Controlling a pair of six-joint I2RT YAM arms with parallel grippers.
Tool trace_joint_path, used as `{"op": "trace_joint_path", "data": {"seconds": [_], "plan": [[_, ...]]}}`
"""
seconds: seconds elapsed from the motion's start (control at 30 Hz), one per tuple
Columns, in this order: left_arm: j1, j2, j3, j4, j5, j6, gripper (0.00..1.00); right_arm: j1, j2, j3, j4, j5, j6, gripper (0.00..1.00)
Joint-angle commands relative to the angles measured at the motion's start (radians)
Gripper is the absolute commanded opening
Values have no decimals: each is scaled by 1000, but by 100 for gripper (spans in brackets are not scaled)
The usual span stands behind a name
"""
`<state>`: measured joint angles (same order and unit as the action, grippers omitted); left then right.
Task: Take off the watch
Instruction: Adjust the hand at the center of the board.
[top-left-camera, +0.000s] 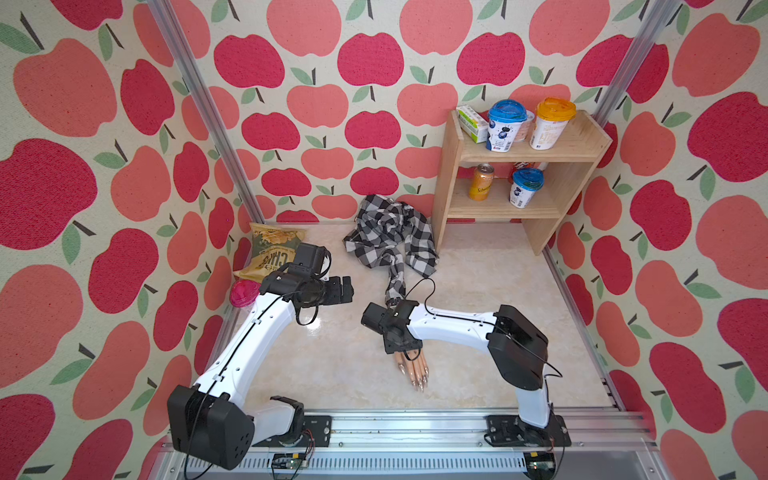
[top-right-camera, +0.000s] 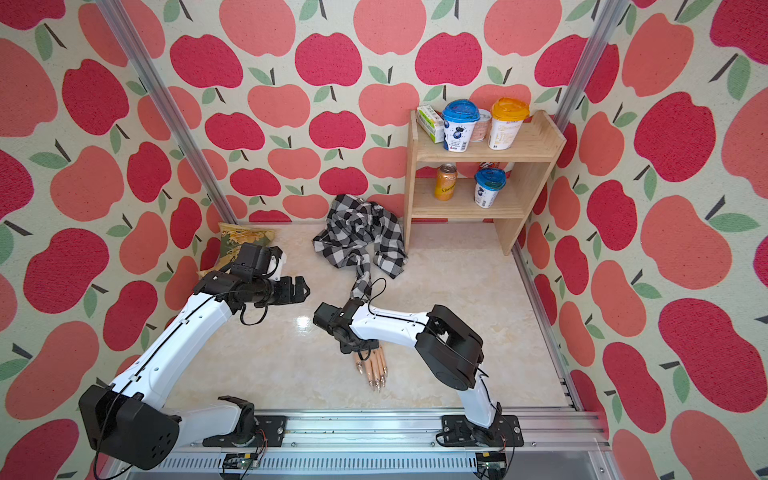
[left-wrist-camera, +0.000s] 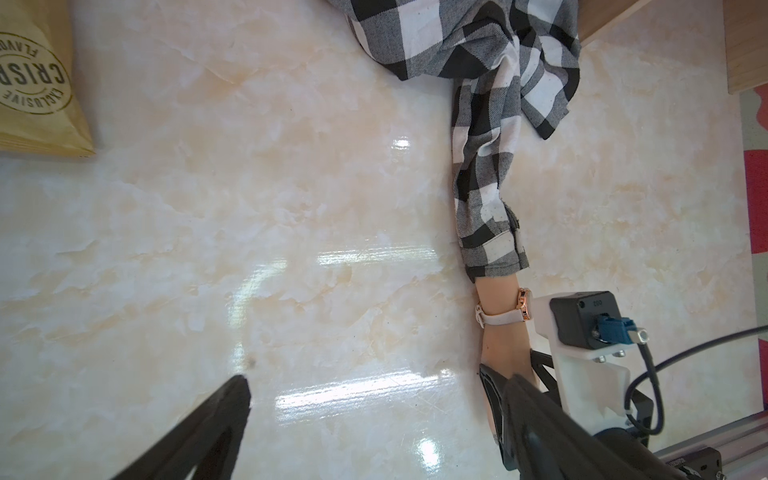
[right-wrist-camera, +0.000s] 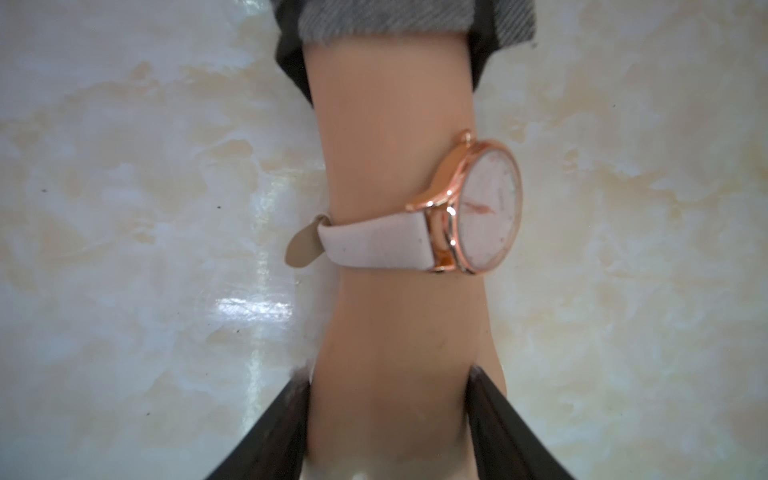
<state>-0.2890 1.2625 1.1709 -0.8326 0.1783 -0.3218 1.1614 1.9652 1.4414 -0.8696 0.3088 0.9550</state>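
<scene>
- One round rose-gold watch on a thin white strap (right-wrist-camera: 478, 208) circles the single flesh-toned mannequin hand (right-wrist-camera: 390, 332), near the checked sleeve cuff (right-wrist-camera: 395, 20).
- Two grippers: the right gripper (right-wrist-camera: 388, 380) pinches the hand's sides, fingerward of the watch. The left gripper (top-left-camera: 347, 291) is spread wide, well apart, over bare marble tabletop (top-left-camera: 332, 365).

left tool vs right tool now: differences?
The left tool is wide open and empty; the right tool straddles the mannequin hand, grip unclear. The left tool hangs over the table near the chip bag; the right tool is close to the watch, not touching it. Both: black, two-fingered.
</scene>
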Motion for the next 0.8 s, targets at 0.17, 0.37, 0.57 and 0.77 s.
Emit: {"op": "trace_joint_path", "data": {"seconds": [0.17,0.37,0.57,0.77], "plan": [[-22,41,55,9,16,-2,98,-78,-137,-133,63,-150,-115,58],[-46,72,83,3,15,-8,97,-167,-250,-261,165,-263,-180,56],[-80,106,122,-3,1,-17,97,-250,-311,-347,228,-373,-238,55],[-118,162,151,8,49,-7,97,-391,-393,-498,339,-546,-265,55]]}}
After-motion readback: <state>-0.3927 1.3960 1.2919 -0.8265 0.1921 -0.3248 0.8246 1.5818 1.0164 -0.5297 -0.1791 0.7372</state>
